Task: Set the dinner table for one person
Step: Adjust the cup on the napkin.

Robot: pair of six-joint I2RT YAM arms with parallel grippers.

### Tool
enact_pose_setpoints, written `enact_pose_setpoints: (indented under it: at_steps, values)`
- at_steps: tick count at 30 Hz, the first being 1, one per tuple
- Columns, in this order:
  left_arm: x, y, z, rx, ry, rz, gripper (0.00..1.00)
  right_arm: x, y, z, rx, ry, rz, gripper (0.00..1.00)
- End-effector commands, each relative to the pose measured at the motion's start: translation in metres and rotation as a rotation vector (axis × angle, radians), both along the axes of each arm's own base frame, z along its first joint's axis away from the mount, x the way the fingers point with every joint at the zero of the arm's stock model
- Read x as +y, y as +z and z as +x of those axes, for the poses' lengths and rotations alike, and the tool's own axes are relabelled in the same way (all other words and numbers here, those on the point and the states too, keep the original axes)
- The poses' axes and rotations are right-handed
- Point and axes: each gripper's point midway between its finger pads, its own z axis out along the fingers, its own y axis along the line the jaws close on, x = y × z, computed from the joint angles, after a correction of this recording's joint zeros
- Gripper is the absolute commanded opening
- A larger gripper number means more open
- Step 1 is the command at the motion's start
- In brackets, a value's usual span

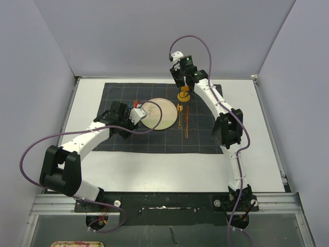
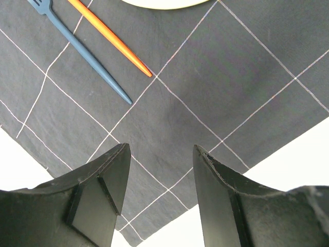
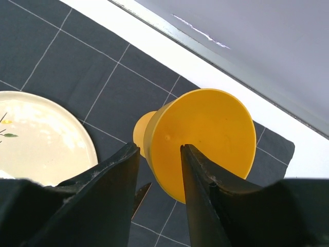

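Note:
The white dinner table (image 1: 154, 164) carries a dark grid cloth (image 1: 205, 144) with a cream plate (image 1: 159, 113) on it. My right gripper (image 1: 183, 87) is at the cloth's far side, right of the plate, part open at the rim of a yellow cup (image 3: 205, 139) that is tilted, its round face towards the camera. My right gripper (image 3: 157, 149) straddles that rim. My left gripper (image 1: 140, 117) is open and empty at the plate's near left. In the left wrist view my left gripper (image 2: 160, 154) hovers over the cloth's corner, near a blue fork (image 2: 87, 56) and an orange utensil (image 2: 110, 38).
A golden spoon (image 1: 179, 110) and an orange knife (image 1: 186, 123) lie right of the plate. A metal rail (image 1: 164, 198) runs along the near edge. Grey walls enclose the table on three sides. Bare white table (image 2: 303, 159) shows beyond the cloth's edge.

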Motion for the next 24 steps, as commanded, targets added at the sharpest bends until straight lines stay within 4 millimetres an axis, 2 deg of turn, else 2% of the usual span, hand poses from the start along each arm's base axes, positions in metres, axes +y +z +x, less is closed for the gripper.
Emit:
enact_pose_setpoints:
  at_steps: [1,6,12,16,24]
  values:
    - [-0.004,0.007,0.012,-0.047,-0.004,-0.030,0.50,0.005,0.054,0.006,-0.146,-0.007,0.026,0.40]
    - [-0.002,0.007,0.010,-0.050,-0.005,-0.024,0.50,0.007,0.067,0.006,-0.184,-0.008,0.026,0.41]
    - [-0.001,0.009,0.010,-0.055,-0.006,-0.023,0.51,0.017,0.097,0.007,-0.286,0.007,-0.022,0.43]
    - [0.000,0.009,0.009,-0.052,-0.004,-0.022,0.51,0.023,0.102,0.002,-0.303,0.021,-0.040,0.43]
    - [0.003,0.012,0.006,-0.060,0.003,-0.021,0.51,0.016,0.129,-0.010,-0.338,0.012,-0.032,0.42]
